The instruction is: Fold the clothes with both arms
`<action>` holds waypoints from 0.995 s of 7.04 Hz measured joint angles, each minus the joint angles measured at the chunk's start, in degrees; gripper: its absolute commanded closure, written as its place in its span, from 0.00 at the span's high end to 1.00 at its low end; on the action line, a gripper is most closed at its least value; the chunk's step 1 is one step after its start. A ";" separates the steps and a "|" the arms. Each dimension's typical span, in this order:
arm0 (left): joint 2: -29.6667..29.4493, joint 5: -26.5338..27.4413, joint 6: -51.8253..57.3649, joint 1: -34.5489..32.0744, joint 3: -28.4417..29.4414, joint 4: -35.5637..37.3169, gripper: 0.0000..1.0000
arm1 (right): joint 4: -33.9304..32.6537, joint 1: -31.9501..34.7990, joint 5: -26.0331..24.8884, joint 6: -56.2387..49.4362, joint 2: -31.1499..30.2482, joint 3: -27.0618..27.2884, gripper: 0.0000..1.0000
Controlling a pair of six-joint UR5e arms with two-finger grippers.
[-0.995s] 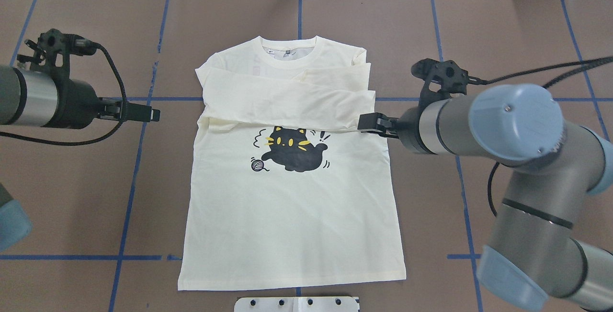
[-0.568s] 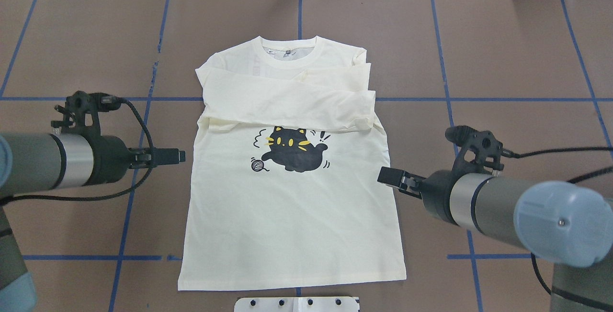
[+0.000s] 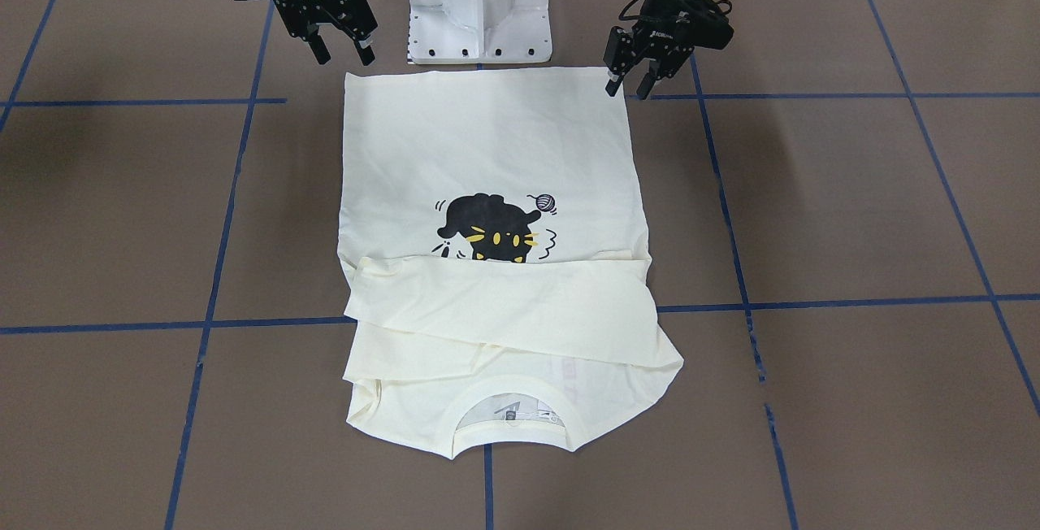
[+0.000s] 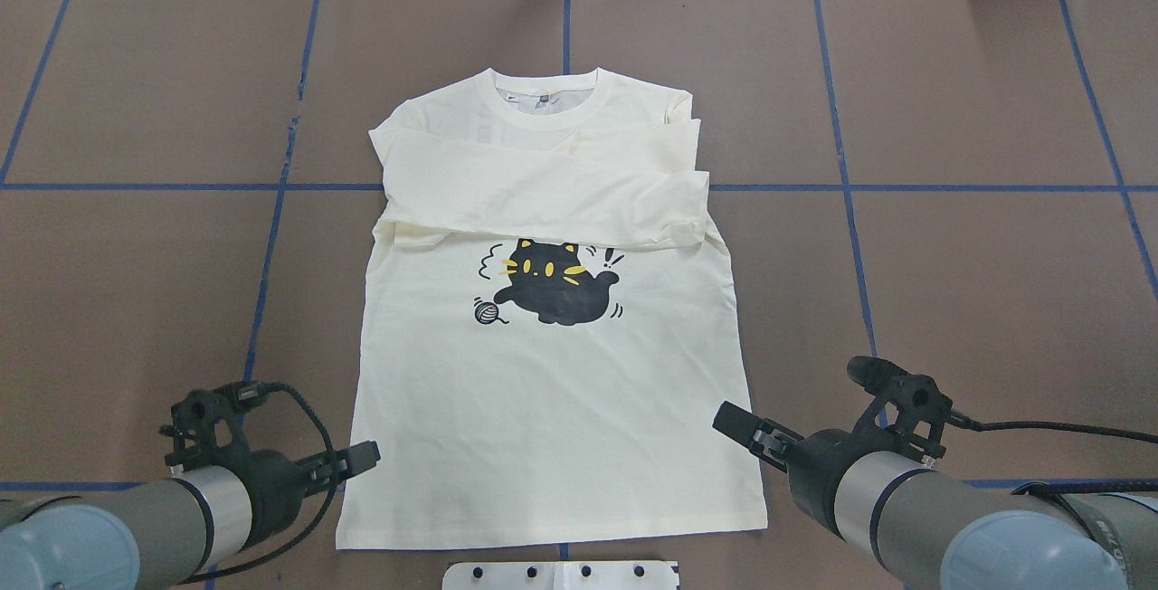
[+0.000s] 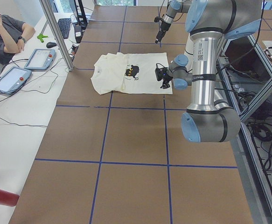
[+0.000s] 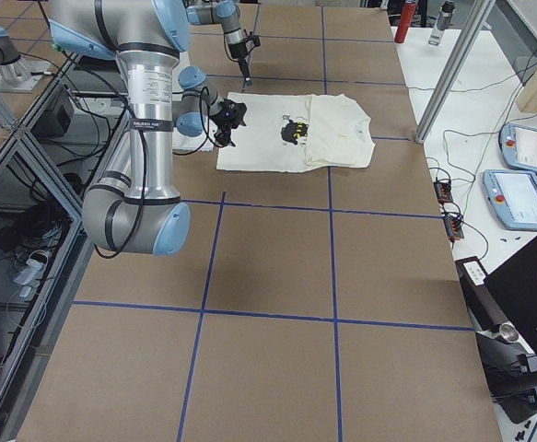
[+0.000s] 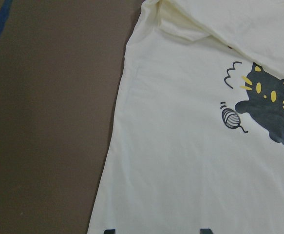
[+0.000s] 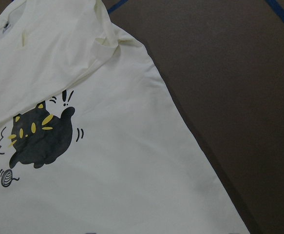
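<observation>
Now the cat-print T-shirt (image 4: 543, 409), sleeves (image 4: 543, 187) folded across its chest, is being borne flat by the worktop (image 4: 977, 282), the left hand (image 3: 626, 92) and right hand (image 3: 344, 57) being held spread beside its hem corners.

1. The left gripper (image 4: 365, 457) is travelling down the left side of the overhead frame, reaching the lower left beside the T-shirt (image 4: 552, 391) hem corner.
2. The right gripper (image 4: 735, 421) is travelling from mid-frame to the lower right, beside the hem.
</observation>
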 measured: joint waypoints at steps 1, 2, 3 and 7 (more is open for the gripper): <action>0.96 1.57 -2.17 3.07 0.54 0.02 0.66 | -0.08 -0.41 -0.65 0.25 -0.02 -0.05 0.97; 1.56 2.51 -3.25 5.10 1.33 0.05 0.66 | -0.14 -0.83 -1.36 0.36 -0.03 -0.05 0.98; 1.80 2.88 -3.64 6.12 1.98 0.10 0.66 | -0.17 -1.12 -1.96 0.49 -0.04 -0.05 0.98; 1.40 3.01 -3.90 7.33 2.76 0.12 0.58 | -0.18 -2.23 -4.16 1.07 -0.04 -0.08 0.98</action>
